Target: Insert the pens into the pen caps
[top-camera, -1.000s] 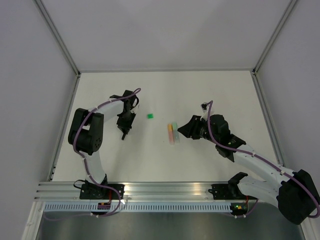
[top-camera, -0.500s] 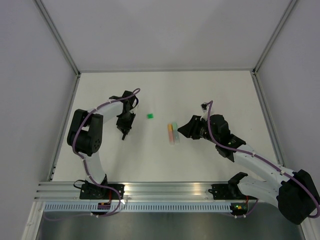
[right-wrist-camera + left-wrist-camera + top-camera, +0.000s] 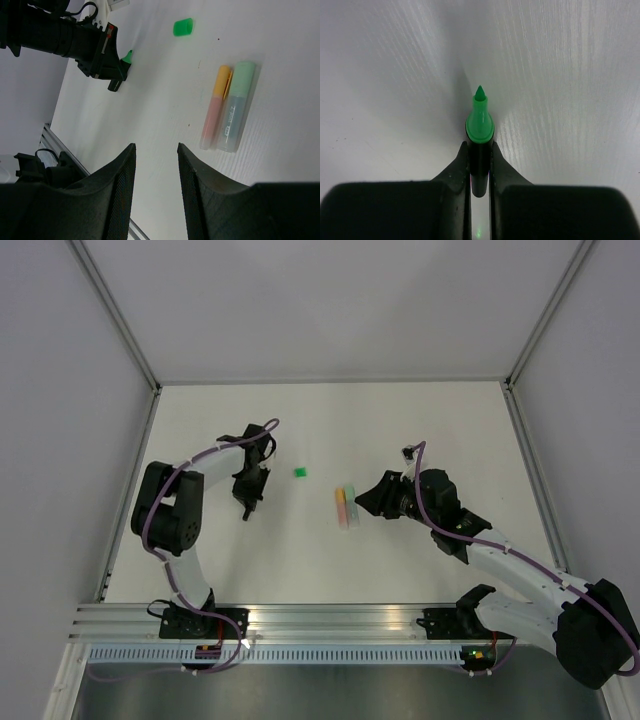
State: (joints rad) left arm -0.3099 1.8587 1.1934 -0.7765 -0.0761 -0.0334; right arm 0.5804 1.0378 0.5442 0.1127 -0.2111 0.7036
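My left gripper (image 3: 480,150) is shut on the dark-bodied pen (image 3: 480,127), whose green tip points away over the table. From above, this gripper (image 3: 247,502) hangs at the left, and the loose green cap (image 3: 300,472) lies to its right. That cap (image 3: 183,27) also shows in the right wrist view. The orange pen (image 3: 215,110) and the mint green pen (image 3: 235,112) lie side by side, each with a cap on its far end. My right gripper (image 3: 156,147) is open, empty and just right of the pair of pens (image 3: 345,506).
White walls and metal frame posts (image 3: 125,335) enclose the table on three sides. An aluminium rail (image 3: 330,618) carrying both arm bases runs along the near edge.
The left arm's elbow has leaned slightly to the left while its gripper stays near the same spot with the pen. The right arm, the two pens and the green cap have not moved.
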